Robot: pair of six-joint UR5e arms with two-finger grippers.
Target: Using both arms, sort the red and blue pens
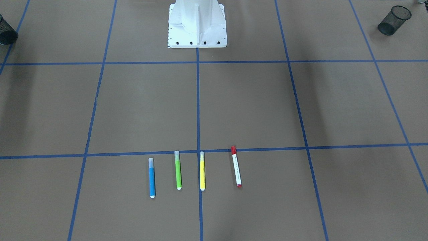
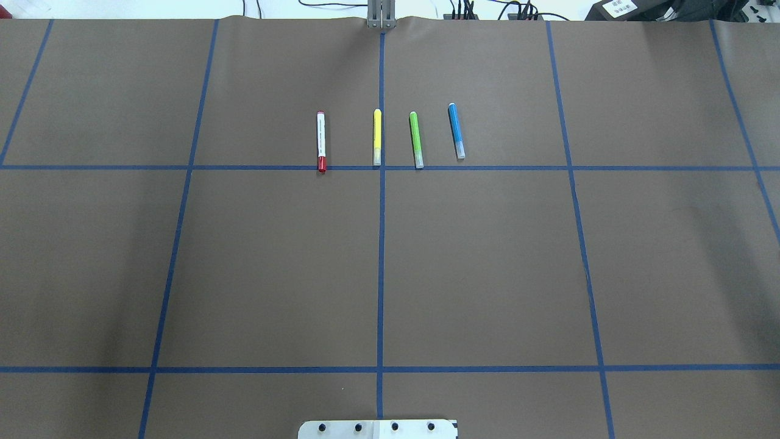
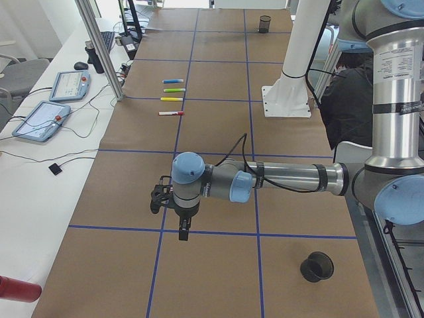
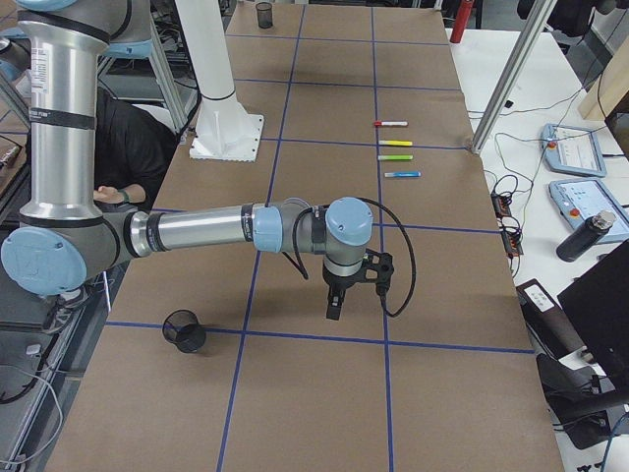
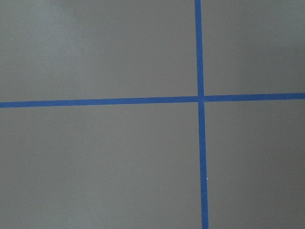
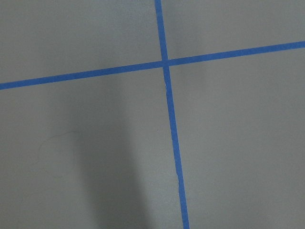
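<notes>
The red pen (image 1: 236,166) (image 2: 320,141), white-barrelled with a red cap, lies at one end of a row of pens on the brown table. At the row's other end lies the blue pen (image 1: 151,177) (image 2: 456,130). Both arms show only in the side views. My left gripper (image 3: 183,232) hangs low over the table far from the pens, and I cannot tell if it is open or shut. My right gripper (image 4: 334,310) hangs the same way at the opposite end, state also unclear. Both wrist views show only brown cover and blue tape lines.
A green highlighter (image 1: 178,170) and a yellow highlighter (image 1: 202,171) lie between the two pens. Black mesh cups (image 1: 394,20) (image 1: 6,31) stand at the robot-side corners. The white robot base (image 1: 197,30) sits mid-table edge. A person in dark clothes (image 4: 128,147) is behind the robot.
</notes>
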